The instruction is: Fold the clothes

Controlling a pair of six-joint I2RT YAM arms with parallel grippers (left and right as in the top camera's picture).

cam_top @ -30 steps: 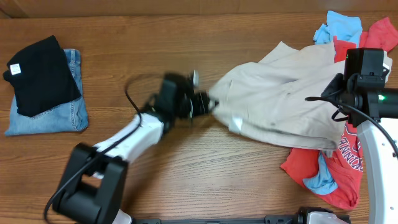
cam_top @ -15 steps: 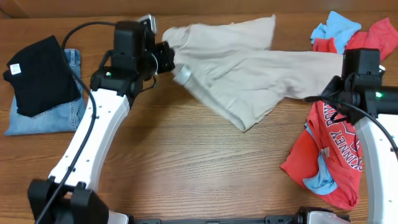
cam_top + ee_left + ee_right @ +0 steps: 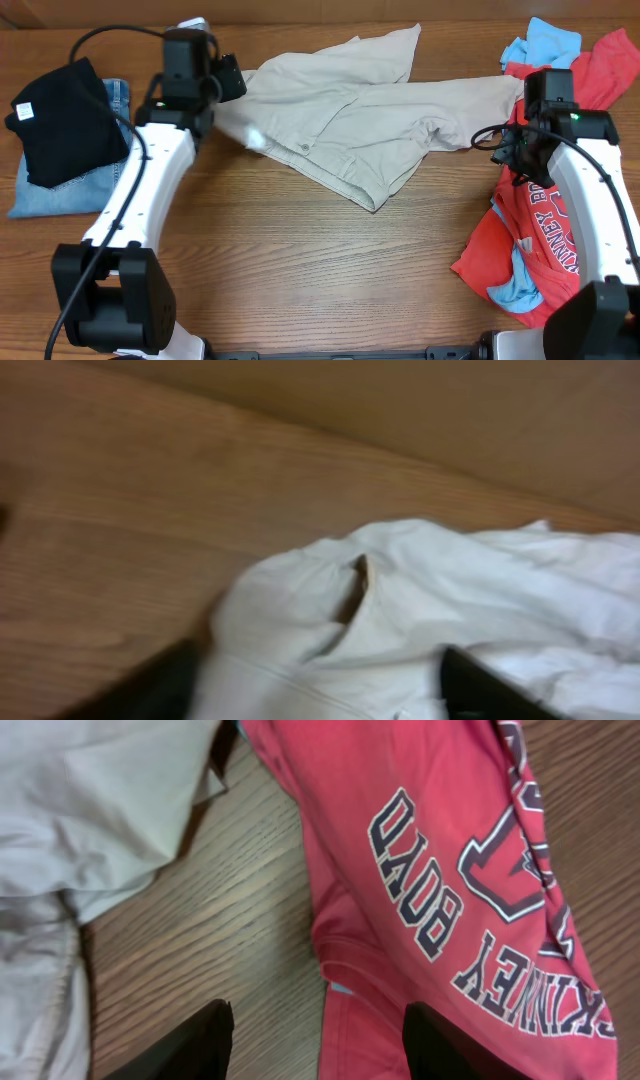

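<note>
The clothes, pale beige trousers (image 3: pixel 350 120), lie spread loosely across the back middle of the table, wrinkled, with one part folded toward the front. My left gripper (image 3: pixel 228 82) is at their left end. In the left wrist view its fingers (image 3: pixel 480 680) stand wide apart over the slack cloth (image 3: pixel 420 600), so it is open. My right gripper (image 3: pixel 512 150) hangs by the trousers' right end, open. In the right wrist view it (image 3: pixel 315 1040) holds nothing, with bare wood and a red shirt (image 3: pixel 430 850) below and the trousers' edge (image 3: pixel 90 810) at the upper left.
A red printed shirt (image 3: pixel 540 240) and light blue garments (image 3: pixel 545 40) are heaped at the right edge. At the far left a folded black garment (image 3: pixel 65 120) lies on folded blue jeans (image 3: pixel 100 190). A wall borders the table's back edge.
My left gripper dragged the trousers left and toward the back, off the red pile, then opened and let them go. They now lie spread out. The right arm shifted slightly left.
</note>
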